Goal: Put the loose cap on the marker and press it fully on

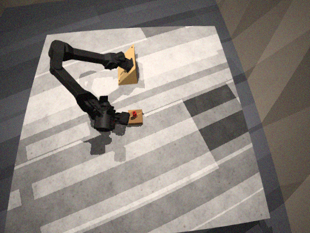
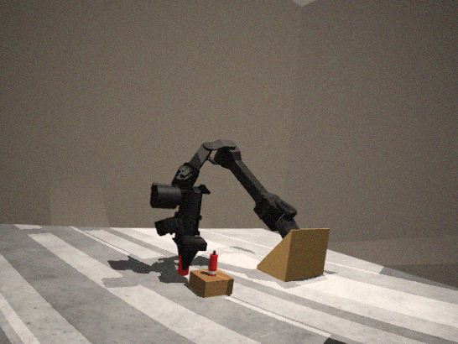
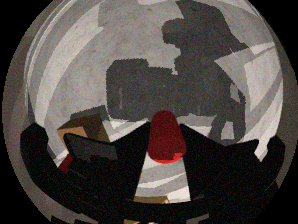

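The red cap (image 2: 180,268) (image 3: 167,140) stands upright on the table, to the left of the holder block in the exterior view. My gripper (image 2: 184,264) (image 3: 164,126) points down over it, with a fingertip on each side against the cap; it looks shut on the cap. A finger hides part of the cap in the exterior view, and the arm hides nearly all of it in the top view. The red marker (image 1: 134,114) (image 2: 213,263) stands upright in the brown holder block (image 1: 137,122) (image 2: 204,284) (image 3: 73,132), its dark tip bare.
The holder block stands close beside the gripper. A yellow-brown wedge (image 1: 130,78) (image 2: 308,256) stands by the arm's base. The table (image 1: 159,193) (image 2: 138,319) carries striped light and shadow, including the arm's own shadow around the cap.
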Controlling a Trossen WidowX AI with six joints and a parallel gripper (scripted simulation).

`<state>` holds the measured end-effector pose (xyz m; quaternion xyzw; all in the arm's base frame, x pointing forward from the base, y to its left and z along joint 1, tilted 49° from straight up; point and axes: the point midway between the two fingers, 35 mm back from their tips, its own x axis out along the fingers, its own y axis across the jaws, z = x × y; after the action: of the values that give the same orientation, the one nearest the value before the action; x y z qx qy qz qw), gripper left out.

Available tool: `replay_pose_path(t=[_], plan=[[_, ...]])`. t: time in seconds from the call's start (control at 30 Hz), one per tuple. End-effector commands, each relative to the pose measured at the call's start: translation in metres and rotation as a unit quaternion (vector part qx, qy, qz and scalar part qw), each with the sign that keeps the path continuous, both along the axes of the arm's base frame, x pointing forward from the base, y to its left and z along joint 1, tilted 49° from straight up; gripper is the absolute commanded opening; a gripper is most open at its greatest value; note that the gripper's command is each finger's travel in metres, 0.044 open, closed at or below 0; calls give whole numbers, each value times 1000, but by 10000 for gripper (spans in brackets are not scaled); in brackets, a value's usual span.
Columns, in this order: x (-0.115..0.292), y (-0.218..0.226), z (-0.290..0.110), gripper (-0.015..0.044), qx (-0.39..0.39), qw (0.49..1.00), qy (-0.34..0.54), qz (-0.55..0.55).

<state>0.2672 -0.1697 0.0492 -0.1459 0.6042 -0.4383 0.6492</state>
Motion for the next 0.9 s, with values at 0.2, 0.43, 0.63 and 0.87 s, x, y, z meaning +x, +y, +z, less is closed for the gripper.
replay_pose_path(t=[0.2, 0.43, 0.63, 0.87], plan=[[0, 4, 3, 0, 1, 1000, 3, 0], [4, 17, 14, 0, 2, 1000, 3, 0], [6, 29, 24, 0, 3, 1000, 3, 0], [7, 42, 36, 0, 2, 1000, 3, 0]])
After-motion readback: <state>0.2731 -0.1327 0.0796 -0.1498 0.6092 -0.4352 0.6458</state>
